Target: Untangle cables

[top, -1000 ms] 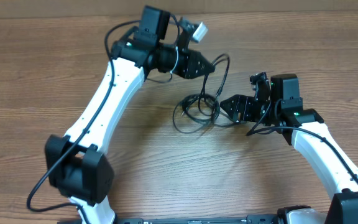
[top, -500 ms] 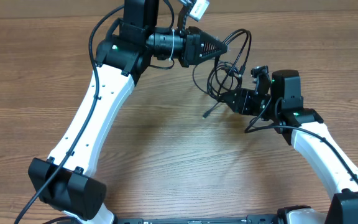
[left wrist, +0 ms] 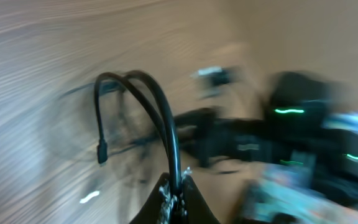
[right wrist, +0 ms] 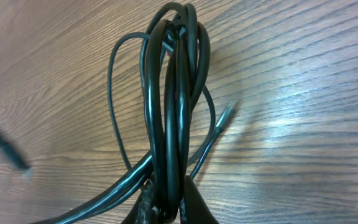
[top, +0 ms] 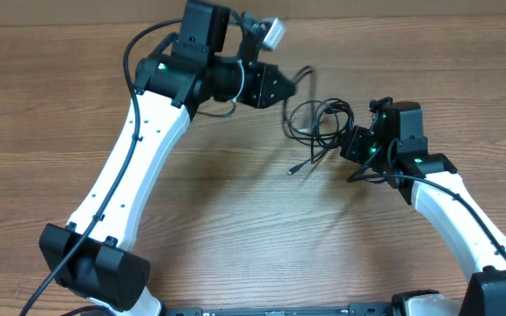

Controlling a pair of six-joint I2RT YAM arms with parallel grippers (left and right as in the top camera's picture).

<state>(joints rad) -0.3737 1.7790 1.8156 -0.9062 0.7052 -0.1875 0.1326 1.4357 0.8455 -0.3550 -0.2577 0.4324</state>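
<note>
Trailing plug end [top: 294, 168]: nearest, low at table [top: 235, 228], contact unclear, loose for pulling through.
Right fingers [right wrist: 196, 211]: clamped on bunched cables [top: 319, 118], anchoring the tangle.
Left fingers [left wrist: 196, 210]: far left, pinching one loop, lifted to draw it apart.

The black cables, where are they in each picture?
Overhead: the cables are bunched a little up and right of the middle.
Left wrist: the cables are a blurry loop rising from the bottom middle.
Right wrist: the cables are a thick bundle running up the middle.
Shared landmark: the wooden table lies under them in every view.
</note>
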